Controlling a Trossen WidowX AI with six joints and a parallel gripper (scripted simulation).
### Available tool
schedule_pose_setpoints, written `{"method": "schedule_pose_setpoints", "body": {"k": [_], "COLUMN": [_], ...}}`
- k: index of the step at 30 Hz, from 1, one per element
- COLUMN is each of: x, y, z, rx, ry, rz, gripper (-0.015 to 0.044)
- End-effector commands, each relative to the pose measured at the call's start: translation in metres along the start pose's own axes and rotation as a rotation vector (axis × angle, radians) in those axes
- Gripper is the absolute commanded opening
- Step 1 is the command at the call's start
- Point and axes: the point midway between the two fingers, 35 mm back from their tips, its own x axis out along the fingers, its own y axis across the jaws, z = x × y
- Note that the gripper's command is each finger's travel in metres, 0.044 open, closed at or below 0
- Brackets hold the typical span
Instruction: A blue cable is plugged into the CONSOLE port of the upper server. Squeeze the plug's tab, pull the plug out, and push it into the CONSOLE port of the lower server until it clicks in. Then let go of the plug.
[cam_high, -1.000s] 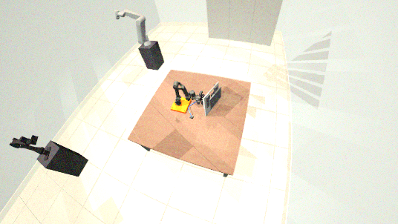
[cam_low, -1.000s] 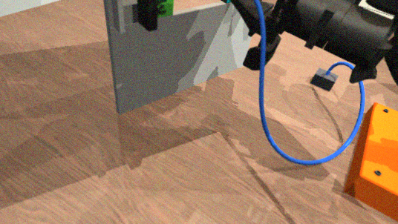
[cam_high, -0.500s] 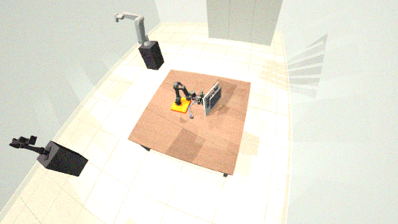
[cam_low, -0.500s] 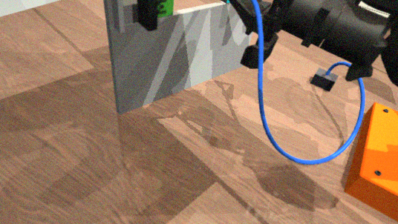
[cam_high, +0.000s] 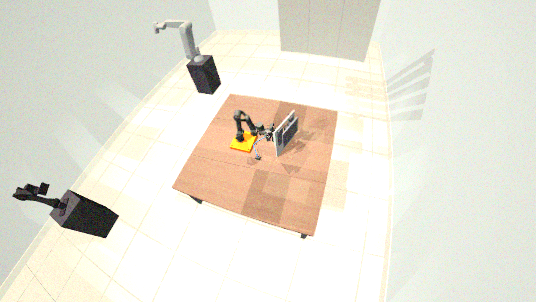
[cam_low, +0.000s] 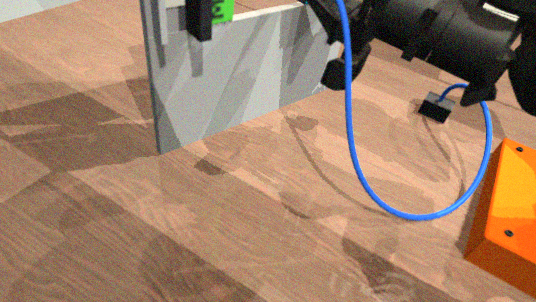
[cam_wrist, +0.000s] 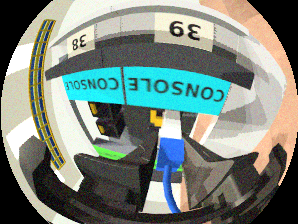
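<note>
Wrist view shows the tool clamped on the blue plug, which is at the port under a CONSOLE label. Probably the pushing in is in hand; next move needs a straight forward push, until the plug clicks in.

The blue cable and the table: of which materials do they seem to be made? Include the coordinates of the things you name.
Blue cable (cam_low: 351, 140): probably rubber or plastic, smooth and slightly glossy; it bends in an even loop with thin highlights. Table (cam_high: 215, 170) (cam_low: 240, 240): wood or wood-look laminate, seemingly matt; brown grain lines show.
</note>
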Motion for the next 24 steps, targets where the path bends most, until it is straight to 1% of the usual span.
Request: {"method": "schedule_pose_setpoints", "body": {"k": [1, 24], "x": [0.0018, 0.0090], "y": [0.0009, 0.0004], "z": [-0.0004, 0.0022], "rx": [0.001, 0.001], "ry": [0.006, 0.006], "rz": [0.004, 0.005], "gripper": [0.0000, 0.0000]}}
